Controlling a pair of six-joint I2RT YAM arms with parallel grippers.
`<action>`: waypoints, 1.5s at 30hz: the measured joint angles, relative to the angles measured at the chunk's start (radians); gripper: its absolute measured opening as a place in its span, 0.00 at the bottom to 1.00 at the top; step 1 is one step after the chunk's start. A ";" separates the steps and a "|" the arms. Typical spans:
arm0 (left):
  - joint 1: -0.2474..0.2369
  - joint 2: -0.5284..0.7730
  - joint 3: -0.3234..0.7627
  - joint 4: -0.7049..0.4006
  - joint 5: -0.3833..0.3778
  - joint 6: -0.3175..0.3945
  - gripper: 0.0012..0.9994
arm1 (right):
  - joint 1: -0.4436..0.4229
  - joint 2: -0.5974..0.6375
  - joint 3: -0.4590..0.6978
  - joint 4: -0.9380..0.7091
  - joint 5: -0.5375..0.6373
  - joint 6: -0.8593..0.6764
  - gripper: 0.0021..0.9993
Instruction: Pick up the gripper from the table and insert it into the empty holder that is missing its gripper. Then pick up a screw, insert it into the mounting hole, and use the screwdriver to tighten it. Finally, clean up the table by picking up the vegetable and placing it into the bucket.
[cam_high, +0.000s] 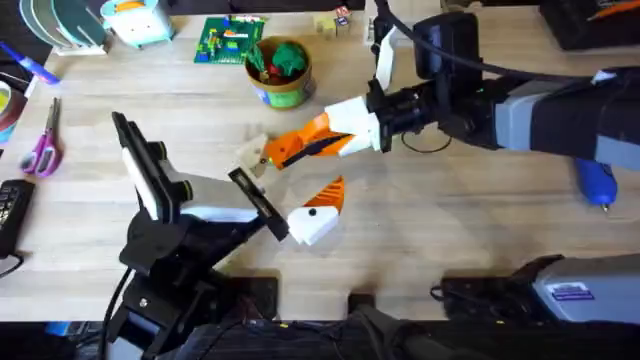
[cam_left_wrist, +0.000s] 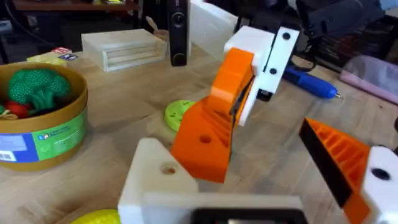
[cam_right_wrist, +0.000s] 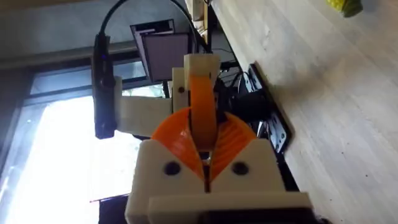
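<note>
- Left pincer (cam_high: 310, 215): one finger carries its orange pad; the other, the holder (cam_left_wrist: 163, 176), is a bare white block with an empty mounting hole. Jaws apart, holding nothing.
- Bucket (cam_high: 280, 72): at the desk's (cam_high: 450, 230) far middle, green and red toy pieces inside; no yellow piece seen in it.
- Vegetable (cam_left_wrist: 99, 217): yellow, on the desk beside the holder. Clean-up judged undone.
- Right pincer (cam_high: 272, 152): closed on the gripper (cam_left_wrist: 211, 121), held just above the holder. Insertion judged in progress, not seated.
- Screwdriver (cam_high: 597, 183): blue, lying far right, untouched. Screw step remains; no screw made out.
</note>
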 joint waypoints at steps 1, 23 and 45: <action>0.000 0.000 0.000 0.000 -0.001 0.000 0.99 | 0.001 0.000 0.000 0.000 0.006 -0.003 0.01; 0.023 0.001 0.000 -0.004 -0.080 -0.007 0.99 | 0.083 0.041 0.000 0.157 0.149 -0.012 0.01; 0.021 0.001 0.000 -0.002 0.060 0.043 0.99 | 0.126 0.044 0.000 0.161 0.168 -0.015 0.01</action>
